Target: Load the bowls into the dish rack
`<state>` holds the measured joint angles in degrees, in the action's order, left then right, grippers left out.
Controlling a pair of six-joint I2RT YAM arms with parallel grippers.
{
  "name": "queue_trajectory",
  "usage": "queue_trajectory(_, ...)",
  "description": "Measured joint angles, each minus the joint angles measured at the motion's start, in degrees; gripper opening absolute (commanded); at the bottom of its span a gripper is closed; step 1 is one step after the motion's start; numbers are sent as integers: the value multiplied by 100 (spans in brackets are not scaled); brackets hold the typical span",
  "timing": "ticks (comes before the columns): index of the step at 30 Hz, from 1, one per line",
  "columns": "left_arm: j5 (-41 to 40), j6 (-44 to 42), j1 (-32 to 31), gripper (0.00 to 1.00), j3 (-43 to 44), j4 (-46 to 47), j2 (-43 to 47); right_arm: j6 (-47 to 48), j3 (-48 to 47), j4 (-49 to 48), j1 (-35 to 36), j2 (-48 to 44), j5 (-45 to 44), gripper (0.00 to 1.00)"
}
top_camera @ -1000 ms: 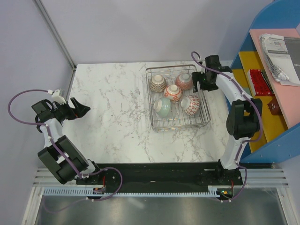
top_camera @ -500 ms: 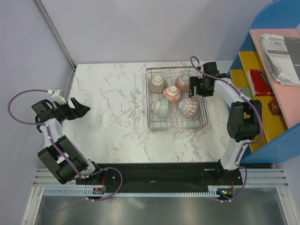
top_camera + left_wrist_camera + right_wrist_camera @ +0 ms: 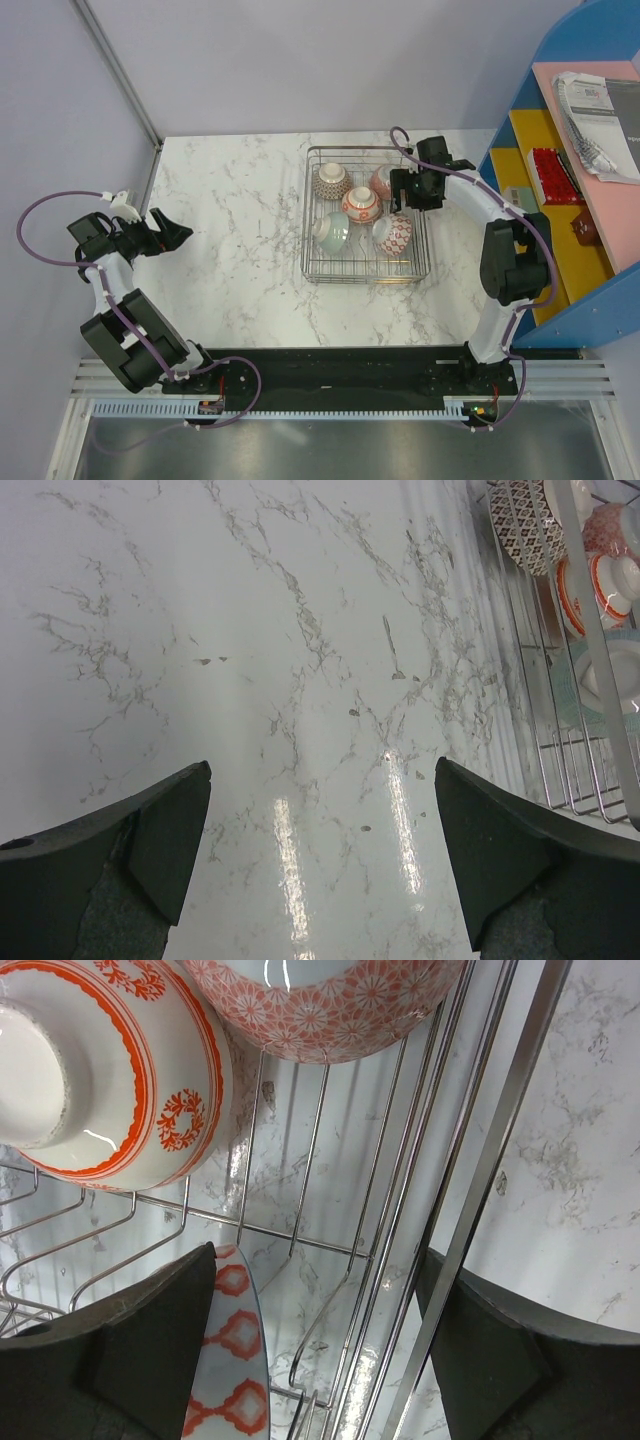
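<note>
On the table (image 3: pixel 230 200), the dish rack (image 3: pixel 366 281) has slid left, the right gripper (image 3: pixel 402 190) spread wide over its rim. All five bowls (image 3: pixel 361 203) sit inside, but the right gripper is still moving the rack left. The left gripper (image 3: pixel 172 228) is spread too.

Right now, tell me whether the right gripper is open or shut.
Open: in the wrist view the right gripper stands spread wide, dish rack wires and the rim of a bowl showing in the gap, nothing gripped.

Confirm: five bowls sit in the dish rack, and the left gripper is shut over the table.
Wrong on one point: the left gripper is open, not shut. The left wrist view shows its fingers wide apart above the table. Five bowls do sit in the dish rack.
</note>
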<state>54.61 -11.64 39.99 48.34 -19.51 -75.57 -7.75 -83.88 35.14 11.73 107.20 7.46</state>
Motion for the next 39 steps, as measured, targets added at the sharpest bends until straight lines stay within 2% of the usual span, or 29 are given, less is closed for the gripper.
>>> queue_trajectory(15,7,0,0,99,-42,-2,15,-4,-37,-70,435,181,-57,87)
queue_trajectory(39,105,-42,0,99,-81,-4,24,203,-890,236,623,824,44,87)
